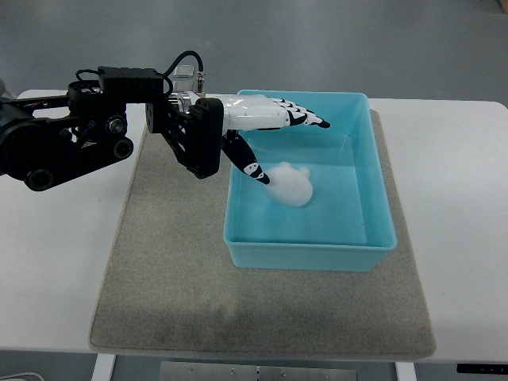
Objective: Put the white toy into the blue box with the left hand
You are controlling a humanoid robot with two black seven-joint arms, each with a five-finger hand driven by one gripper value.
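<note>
The white toy [291, 186] is a soft rounded lump lying on the floor of the blue box [379, 232], left of its middle. My left hand [274, 135] reaches in from the left over the box's left rim. Its fingers [305, 116] are stretched out flat above the far part of the box, and the thumb [250, 167] points down, its tip at the toy's left edge. The hand is open and holds nothing.
The blue box stands on a grey felt mat [175, 286] on a white table [55, 262]. My left arm's black forearm [71, 143] lies over the table's far left. The right arm does not show.
</note>
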